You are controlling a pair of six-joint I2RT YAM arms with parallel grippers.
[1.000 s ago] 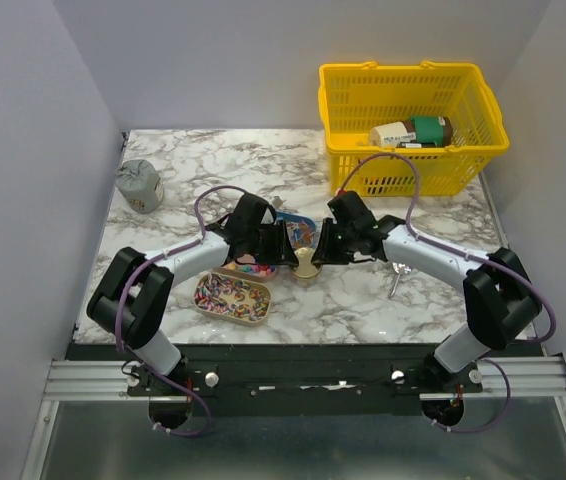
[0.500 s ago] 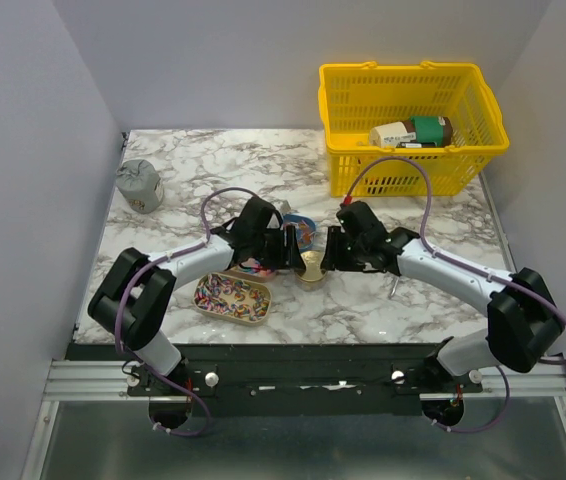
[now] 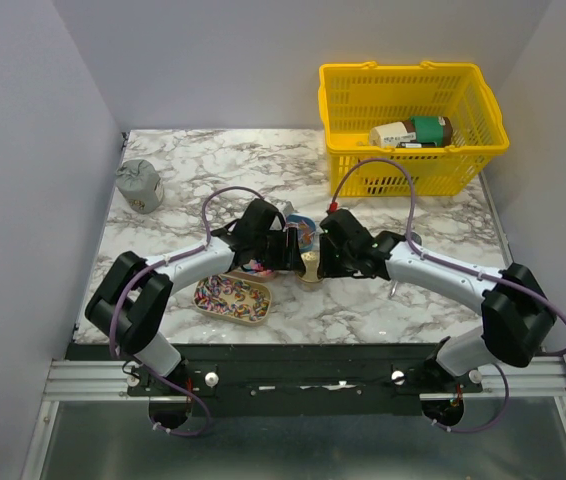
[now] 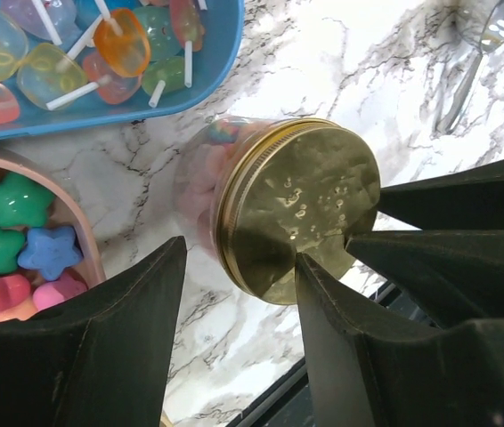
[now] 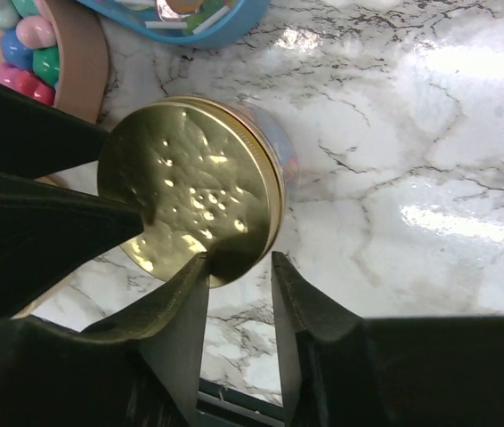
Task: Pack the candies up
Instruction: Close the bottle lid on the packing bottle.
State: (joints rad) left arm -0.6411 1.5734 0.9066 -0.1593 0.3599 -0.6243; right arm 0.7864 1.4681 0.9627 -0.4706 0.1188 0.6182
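Observation:
A small jar with a gold lid point(image 3: 309, 265) stands on the marble between my two grippers. Pastel candies point(image 4: 209, 169) show through its clear wall. My left gripper point(image 4: 239, 258) is open. Its right finger point(image 4: 359, 347) overlaps the lid's point(image 4: 301, 218) edge, and its left finger stands apart from the jar. My right gripper point(image 5: 239, 258) is open too, with bare marble in the gap, and its left finger point(image 5: 167, 311) touches the lid's point(image 5: 190, 191) rim. More candies fill a tan tray point(image 3: 233, 297), a pink tray point(image 4: 20, 245) and a blue tray point(image 4: 83, 53).
A silver scoop point(image 3: 395, 283) lies right of the right gripper point(image 3: 325, 258). A yellow basket point(image 3: 413, 150) with a few packages stands at the back right. A grey pouch point(image 3: 139, 185) sits at the back left. The left gripper point(image 3: 288, 252) hangs over the pink tray.
Both grippers have stayed close to the jar on either side. The right gripper has turned a little and both grippers have shifted slightly toward the front. The jar has barely moved.

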